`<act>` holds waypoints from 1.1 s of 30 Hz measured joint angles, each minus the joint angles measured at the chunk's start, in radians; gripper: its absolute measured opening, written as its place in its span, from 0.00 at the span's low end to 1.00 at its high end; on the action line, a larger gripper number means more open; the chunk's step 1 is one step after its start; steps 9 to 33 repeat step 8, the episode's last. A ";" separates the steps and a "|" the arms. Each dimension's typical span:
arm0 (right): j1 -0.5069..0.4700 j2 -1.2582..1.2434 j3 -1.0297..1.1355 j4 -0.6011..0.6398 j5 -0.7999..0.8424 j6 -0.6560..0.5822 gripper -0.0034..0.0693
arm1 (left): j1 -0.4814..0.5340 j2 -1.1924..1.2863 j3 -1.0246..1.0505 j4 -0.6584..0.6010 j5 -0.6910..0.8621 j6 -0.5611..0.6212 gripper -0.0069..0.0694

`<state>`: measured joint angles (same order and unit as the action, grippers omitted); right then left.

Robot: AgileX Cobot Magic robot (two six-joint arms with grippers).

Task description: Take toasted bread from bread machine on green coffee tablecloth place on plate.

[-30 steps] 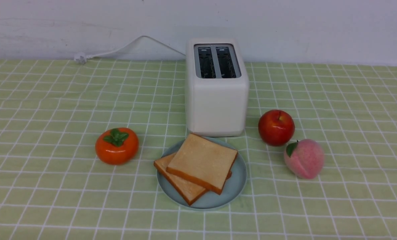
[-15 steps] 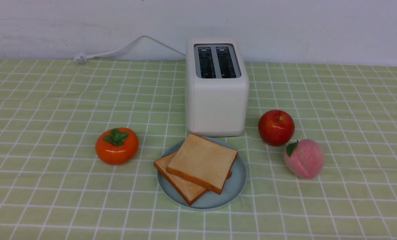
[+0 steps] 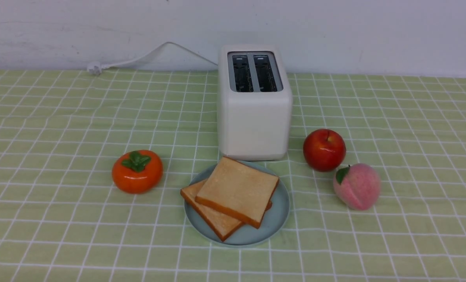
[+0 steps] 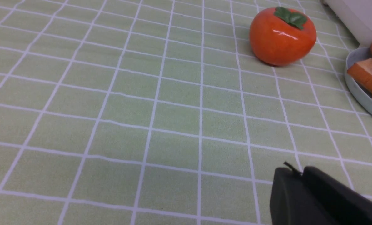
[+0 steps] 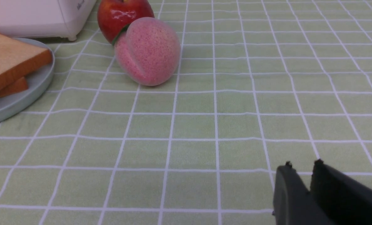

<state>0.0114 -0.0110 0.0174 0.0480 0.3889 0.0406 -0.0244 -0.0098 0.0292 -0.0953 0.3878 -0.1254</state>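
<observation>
Two slices of toasted bread lie stacked on the plate [image 3: 274, 219], the upper slice [image 3: 236, 190] partly covering the lower one [image 3: 213, 217]. Just behind the plate stands the white bread machine [image 3: 254, 117], both of its slots empty. All of it rests on the green coffee tablecloth [image 3: 60, 117]. Neither arm shows in the front view. My left gripper [image 4: 300, 170] hovers low over bare cloth, jaws pressed together, well short of the plate rim [image 4: 359, 90]. My right gripper [image 5: 303, 164] is also over bare cloth, its tips a narrow gap apart with nothing between them.
An orange persimmon [image 3: 137, 172] sits left of the plate. A red apple [image 3: 324, 150] and a pink peach [image 3: 357, 187] sit to its right. The toaster's white cord [image 3: 139, 58] trails along the wall at the back left.
</observation>
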 joint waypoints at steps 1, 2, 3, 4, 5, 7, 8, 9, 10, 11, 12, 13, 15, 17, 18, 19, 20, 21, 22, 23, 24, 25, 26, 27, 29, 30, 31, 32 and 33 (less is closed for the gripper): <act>0.000 0.000 0.000 0.000 0.000 0.000 0.21 | 0.000 0.000 0.000 0.000 0.000 0.000 0.15; 0.000 0.000 0.000 0.000 0.000 0.000 0.21 | 0.000 0.000 0.000 0.000 0.000 0.000 0.15; 0.000 0.000 0.000 0.000 0.000 0.000 0.21 | 0.000 0.000 0.000 0.000 0.000 0.000 0.16; 0.000 0.000 0.000 0.000 0.000 0.000 0.21 | 0.000 0.000 0.000 0.000 0.000 0.000 0.16; 0.000 0.000 0.000 0.000 0.000 0.000 0.21 | 0.000 0.000 0.000 0.000 0.000 0.000 0.16; 0.000 0.000 0.000 0.000 0.000 0.000 0.22 | 0.000 0.000 0.000 0.000 0.000 0.000 0.16; 0.000 0.000 0.000 0.000 0.000 0.000 0.22 | 0.000 0.000 0.000 0.000 0.000 0.000 0.17; 0.000 0.000 0.000 0.000 0.000 0.000 0.22 | 0.000 0.000 0.000 0.000 0.000 0.000 0.17; 0.000 0.000 0.000 0.000 0.000 0.000 0.22 | 0.000 0.000 0.000 0.000 0.000 0.000 0.17; 0.000 0.000 0.000 0.000 0.000 0.000 0.22 | 0.000 0.000 0.000 0.000 0.000 0.000 0.17; 0.000 0.000 0.000 0.000 0.000 0.000 0.22 | 0.000 0.000 0.000 0.000 0.000 0.000 0.17; 0.000 0.000 0.000 0.000 0.000 0.000 0.22 | 0.000 0.000 0.000 0.000 0.000 0.000 0.17; 0.000 0.000 0.000 0.000 0.000 0.000 0.22 | 0.000 0.000 0.000 0.000 0.000 0.000 0.17; 0.000 0.000 0.000 0.000 0.000 0.000 0.22 | 0.000 0.000 0.000 0.000 0.000 0.000 0.17; 0.000 0.000 0.000 0.000 0.000 0.000 0.22 | 0.000 0.000 0.000 0.000 0.000 0.000 0.17; 0.000 0.000 0.000 0.000 0.000 0.000 0.22 | 0.000 0.000 0.000 0.000 0.000 0.000 0.17; 0.000 0.000 0.000 0.000 0.000 0.000 0.22 | 0.000 0.000 0.000 0.000 0.000 0.000 0.17; 0.000 0.000 0.000 0.000 0.000 0.000 0.22 | 0.000 0.000 0.000 0.000 0.000 0.000 0.17; 0.000 0.000 0.000 0.000 0.000 0.000 0.22 | 0.000 0.000 0.000 0.000 0.000 0.000 0.17; 0.000 0.000 0.000 0.000 0.000 0.000 0.22 | 0.000 0.000 0.000 0.000 0.000 0.000 0.17; 0.000 0.000 0.000 0.000 0.000 0.000 0.22 | 0.000 0.000 0.000 0.000 0.000 0.000 0.17; 0.000 0.000 0.000 0.000 0.000 0.000 0.22 | 0.000 0.000 0.000 0.000 0.000 0.000 0.17; 0.000 0.000 0.000 0.000 0.000 0.000 0.22 | 0.000 0.000 0.000 0.000 0.000 0.000 0.17; 0.000 0.000 0.000 0.000 0.000 0.000 0.22 | 0.000 0.000 0.000 0.000 0.000 0.000 0.17; 0.000 0.000 0.000 0.000 0.000 0.000 0.22 | 0.000 0.000 0.000 0.000 0.000 0.000 0.17; 0.000 0.000 0.000 0.000 0.000 0.000 0.22 | 0.000 0.000 0.000 0.000 0.000 0.000 0.17; 0.000 0.000 0.000 0.000 0.000 0.000 0.22 | 0.000 0.000 0.000 0.000 0.000 0.000 0.17; 0.000 0.000 0.000 0.000 0.000 0.000 0.22 | 0.000 0.000 0.000 0.000 0.000 0.000 0.17; 0.000 0.000 0.000 0.000 0.000 0.000 0.22 | 0.000 0.000 0.000 0.000 0.000 0.000 0.17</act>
